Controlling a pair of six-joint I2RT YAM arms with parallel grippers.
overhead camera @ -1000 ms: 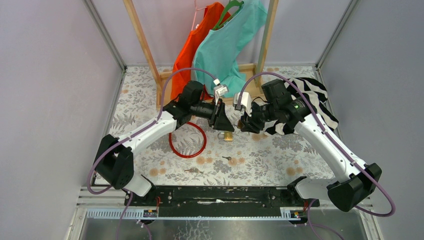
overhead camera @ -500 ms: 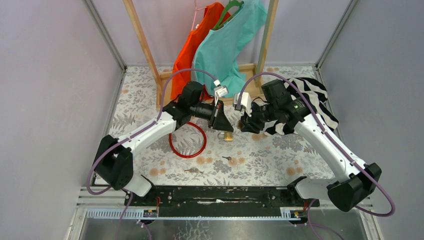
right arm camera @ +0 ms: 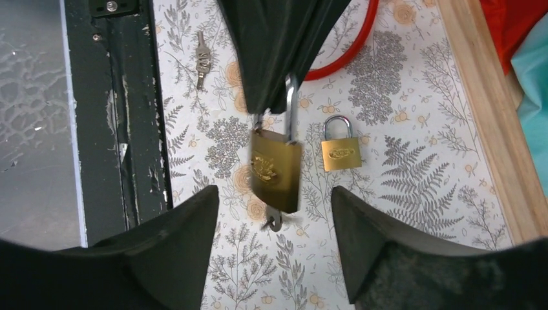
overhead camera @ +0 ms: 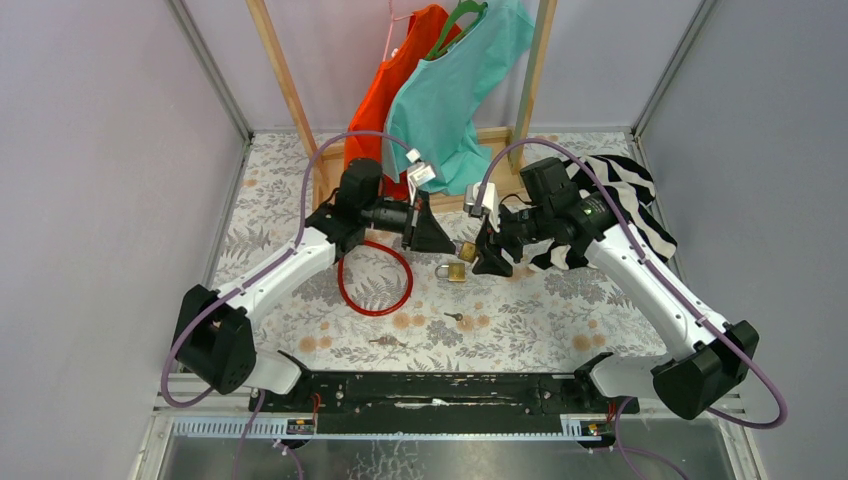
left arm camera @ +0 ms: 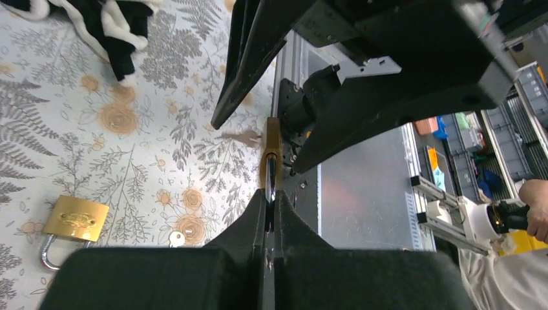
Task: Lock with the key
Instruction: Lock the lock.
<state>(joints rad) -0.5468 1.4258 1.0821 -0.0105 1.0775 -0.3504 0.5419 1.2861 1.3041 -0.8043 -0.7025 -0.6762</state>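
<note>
- Floral-patterned table [overhead camera: 560, 320] fills the cell floor in the top view, with grey walls on both sides. A wooden frame [overhead camera: 285, 80] at the upper centre carries an orange garment [overhead camera: 372, 115] and a teal garment [overhead camera: 450, 90], both cut off by the top edge.
- Left end effector [left arm camera: 270, 208]: fingers pressed together on the shackle of the held padlock [right arm camera: 276, 174], which hangs brass body down, clear of the table, at frame centre in the right wrist view.
- In the left wrist view this padlock appears edge-on only, so its face and keyhole are hidden.
- Right end effector [overhead camera: 487, 262]: jaws spread wide, one finger on each side of the held padlock, with a visible gap on both sides and no contact.
- A small grey metal piece shows under the padlock's lower edge. Whether it sits in the lock or lies on the table behind cannot be determined.
- Second padlock [right arm camera: 340, 150] lies flat on the table, just below and slightly left of the held one in the top view, shackle closed.
- Small key [overhead camera: 453, 318] and key bunch [overhead camera: 385, 342] lie loose at lower centre, too small for detail.
- Red ring [overhead camera: 373, 314] is partly covered by the left arm.
- Striped cloth [overhead camera: 640, 190] is partly hidden behind the right arm.
</note>
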